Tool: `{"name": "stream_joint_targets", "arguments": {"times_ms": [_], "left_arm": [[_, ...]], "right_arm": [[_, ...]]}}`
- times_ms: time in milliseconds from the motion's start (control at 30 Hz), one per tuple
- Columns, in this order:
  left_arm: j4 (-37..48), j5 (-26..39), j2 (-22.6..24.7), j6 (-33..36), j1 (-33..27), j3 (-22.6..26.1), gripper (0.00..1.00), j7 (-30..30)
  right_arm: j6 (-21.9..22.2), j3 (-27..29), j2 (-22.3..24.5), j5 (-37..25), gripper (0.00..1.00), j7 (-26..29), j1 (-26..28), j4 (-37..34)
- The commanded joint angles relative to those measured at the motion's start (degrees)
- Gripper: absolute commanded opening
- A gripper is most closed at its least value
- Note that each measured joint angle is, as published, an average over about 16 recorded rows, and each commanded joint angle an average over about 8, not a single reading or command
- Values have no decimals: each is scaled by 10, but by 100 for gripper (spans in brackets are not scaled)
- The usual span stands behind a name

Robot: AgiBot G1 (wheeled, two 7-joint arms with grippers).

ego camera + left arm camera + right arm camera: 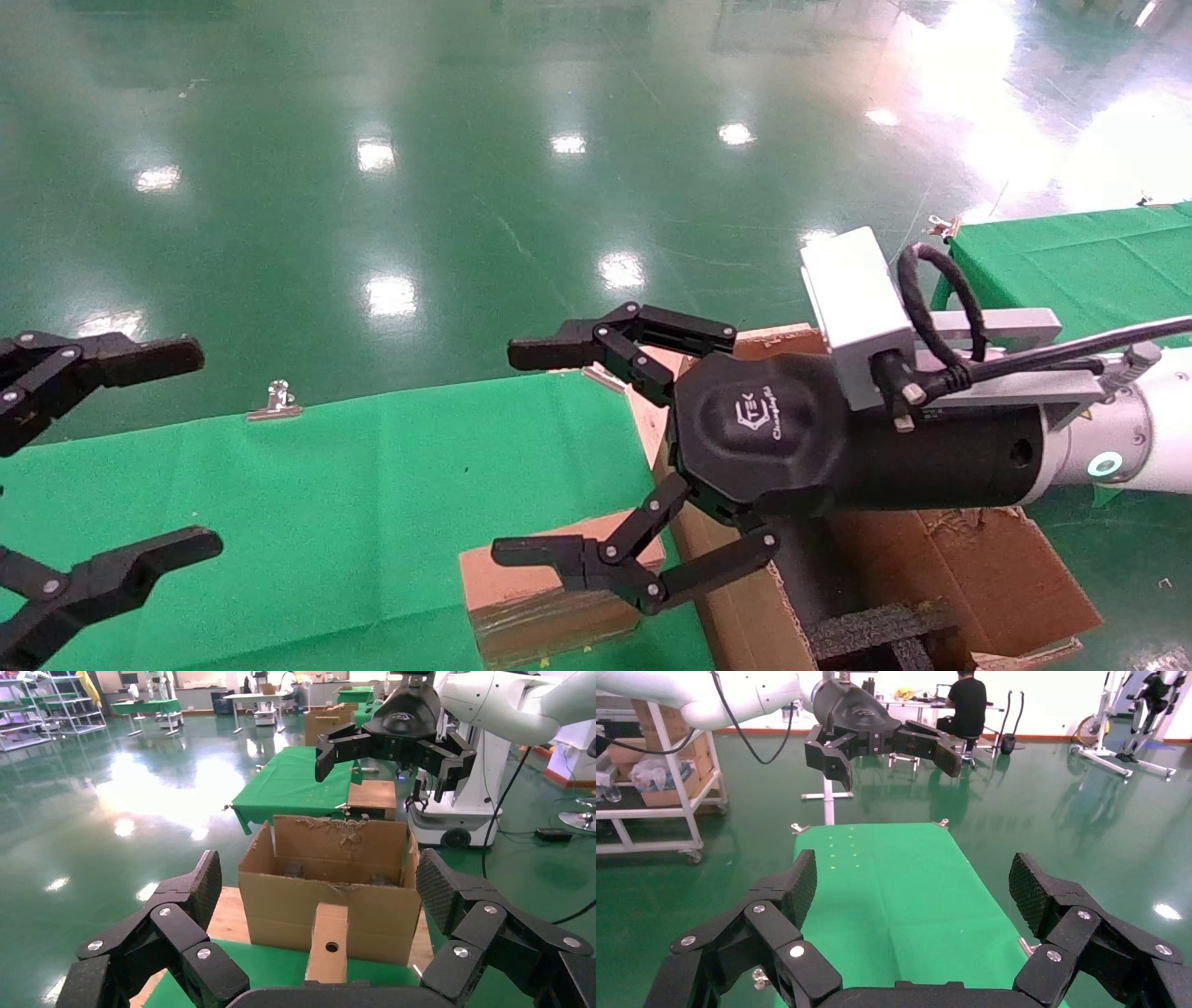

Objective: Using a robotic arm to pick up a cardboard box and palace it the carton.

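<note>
The small brown cardboard box lies on the green cloth beside the carton, whose torn flaps stand open around black foam. My right gripper, on the white arm with the teal ring, hangs open above the box and the carton's near wall, pointing across the table. Its own view shows only green cloth between the open fingers. My left gripper is open at the table's left end, facing the box and the carton from a distance, with nothing between its fingers.
The table is covered by a green cloth held by metal clips. A second green-covered table stands at the right. Around them is shiny green floor, with carts and a robot base farther off.
</note>
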Motion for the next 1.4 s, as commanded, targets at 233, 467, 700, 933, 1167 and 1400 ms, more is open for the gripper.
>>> {"name": "stream_joint_targets", "arguments": {"times_ms": [233, 467, 700, 933, 1167, 1400], "left_arm": [[0, 0, 0, 0, 0, 0, 100, 0], [0, 0, 0, 0, 0, 0, 92, 0], [0, 0, 0, 0, 0, 0, 5, 0], [0, 0, 0, 0, 0, 0, 0, 0], [0, 0, 0, 0, 0, 0, 0, 0], [0, 0, 0, 0, 0, 0, 0, 0]], "right_arm": [[0, 0, 0, 0, 100, 0, 0, 0], [0, 0, 0, 0, 100, 0, 0, 0], [0, 0, 0, 0, 100, 0, 0, 0], [0, -4, 1, -9, 100, 3, 2, 2], [-2, -51, -7, -109, 100, 28, 49, 15], [-12, -118, -52, -243, 100, 54, 118, -2]]}}
